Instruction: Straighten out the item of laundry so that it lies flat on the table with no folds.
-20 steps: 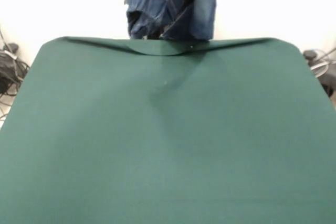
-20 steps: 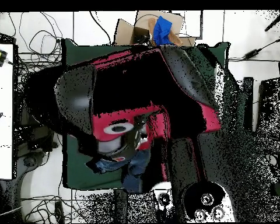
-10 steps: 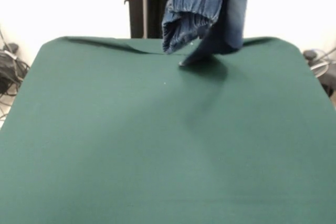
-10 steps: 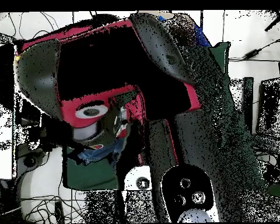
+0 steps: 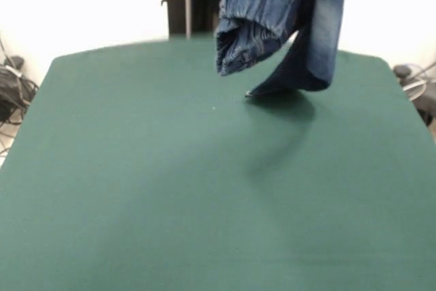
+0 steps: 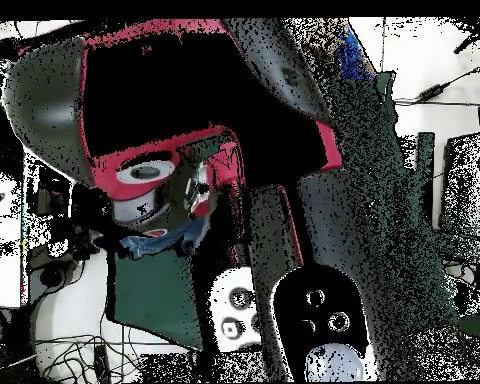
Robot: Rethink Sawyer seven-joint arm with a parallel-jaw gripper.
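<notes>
one pair of jeans [image 5: 286,25] – hanging bunched | leg tip touching table [image 5: 136,189]

Green table [image 5: 136,189] (jeans' leg [image 5: 286,86] touching)

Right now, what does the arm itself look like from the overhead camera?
The arm is bulky, with red shells over black sections and rounded grey-black joint caps. A white ring with a dark centre sits on the red wrist housing. The tool is partly hidden under the arm; the part that shows is dark grey.
</notes>
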